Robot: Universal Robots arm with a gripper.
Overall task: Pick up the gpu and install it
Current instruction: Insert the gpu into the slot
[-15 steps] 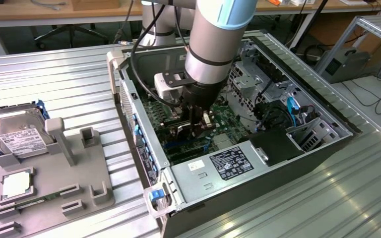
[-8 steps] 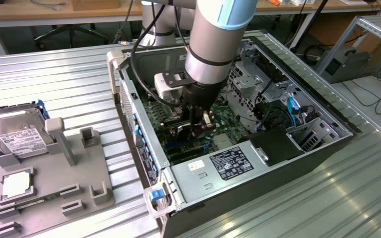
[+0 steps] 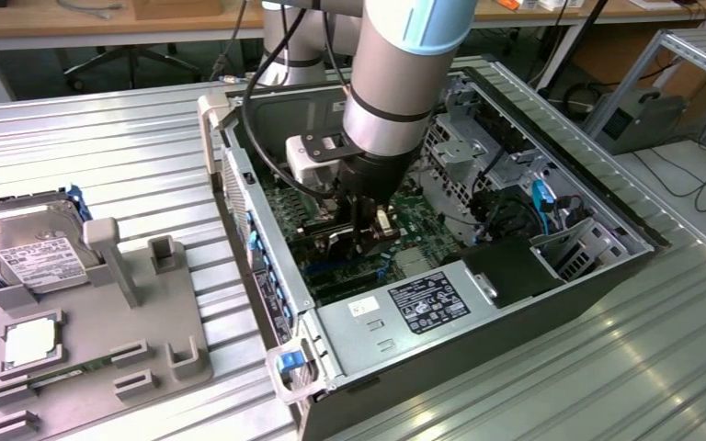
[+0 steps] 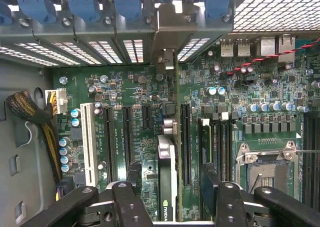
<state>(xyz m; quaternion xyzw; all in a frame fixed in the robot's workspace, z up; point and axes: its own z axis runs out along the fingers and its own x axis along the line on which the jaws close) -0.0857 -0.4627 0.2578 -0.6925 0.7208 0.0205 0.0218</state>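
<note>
The gpu [image 4: 167,177] is a thin dark card standing on edge on the green motherboard [image 4: 235,92], in line with the black expansion slots. Its silver bracket [image 4: 167,32] meets the case's rear wall. My gripper [image 4: 172,179] hangs straight over the card, open, with one black finger [image 4: 134,187] on each side of it and a gap to the card on both sides. In the exterior view the gripper [image 3: 359,241] reaches down inside the open PC case [image 3: 598,248], and the arm covers most of the card.
A grey fixture tray [image 3: 144,303] at the exterior view's left carries a silver hard drive [image 3: 34,248] and a processor chip [image 3: 32,342]. Inside the case are the power supply [image 3: 433,299], drive cage [image 3: 463,156], empty processor socket [image 4: 265,172] and a cable bundle [image 4: 30,109].
</note>
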